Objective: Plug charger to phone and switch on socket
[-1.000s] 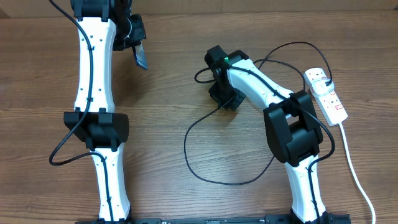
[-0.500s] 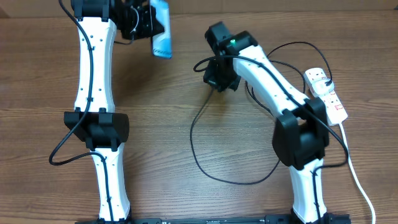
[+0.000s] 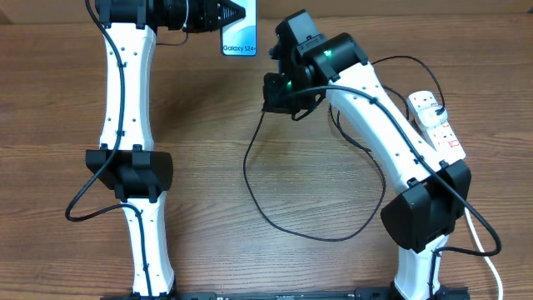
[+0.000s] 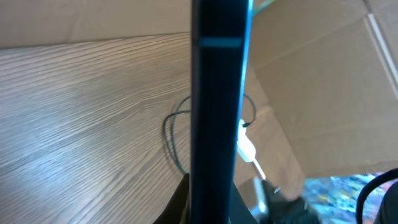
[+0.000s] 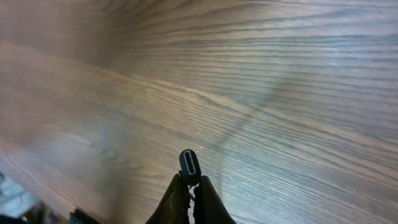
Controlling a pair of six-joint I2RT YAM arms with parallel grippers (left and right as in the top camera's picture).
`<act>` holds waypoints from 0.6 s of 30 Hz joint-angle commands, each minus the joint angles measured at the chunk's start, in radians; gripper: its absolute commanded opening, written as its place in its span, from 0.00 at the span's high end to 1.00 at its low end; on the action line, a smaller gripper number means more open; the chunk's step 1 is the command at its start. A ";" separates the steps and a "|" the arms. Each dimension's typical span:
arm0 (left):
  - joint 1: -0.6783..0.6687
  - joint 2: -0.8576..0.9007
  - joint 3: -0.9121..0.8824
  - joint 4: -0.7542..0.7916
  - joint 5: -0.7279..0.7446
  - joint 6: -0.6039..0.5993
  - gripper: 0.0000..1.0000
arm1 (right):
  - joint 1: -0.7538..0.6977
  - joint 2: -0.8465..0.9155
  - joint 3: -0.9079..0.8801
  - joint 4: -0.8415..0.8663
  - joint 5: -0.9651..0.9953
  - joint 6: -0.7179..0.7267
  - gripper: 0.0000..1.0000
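Table (image 3: 208, 167): brown wood grain.
Charger (image 3: 246, 167): black cable. A slack loop lies at 6 o'clock, and one end rises toward 12 into the right gripper.
Socket (image 3: 439, 127): white strip with a red label, at 3 o'clock.
Right gripper (image 5: 189, 184): fingers almost together, pinching the charger's connector (image 5: 189, 163). The tip pokes out past the fingertips, above bare wood.
Phone (image 3: 239, 35): at 12 o'clock by the far edge, screen up, "Galaxy" text on its near short edge. It is close to the right gripper but apart from it.
Left gripper (image 4: 210, 202): clamped on the phone's screen and back.
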 commanded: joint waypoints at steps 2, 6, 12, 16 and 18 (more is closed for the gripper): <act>-0.006 -0.033 0.022 0.024 0.102 -0.010 0.96 | 0.040 -0.024 0.022 0.028 -0.024 -0.083 0.96; -0.006 -0.033 0.022 0.024 0.097 -0.003 0.96 | 0.057 -0.030 0.022 0.051 -0.016 -0.082 0.96; -0.002 -0.033 0.022 0.023 -0.016 -0.010 0.96 | 0.058 -0.030 0.021 0.044 -0.013 -0.083 0.96; 0.013 -0.033 0.022 0.017 -0.185 -0.098 0.96 | 0.079 -0.030 -0.017 0.044 -0.013 -0.084 0.96; 0.022 -0.033 0.022 0.008 -0.262 -0.131 0.96 | 0.100 -0.030 -0.061 0.058 -0.013 -0.084 0.96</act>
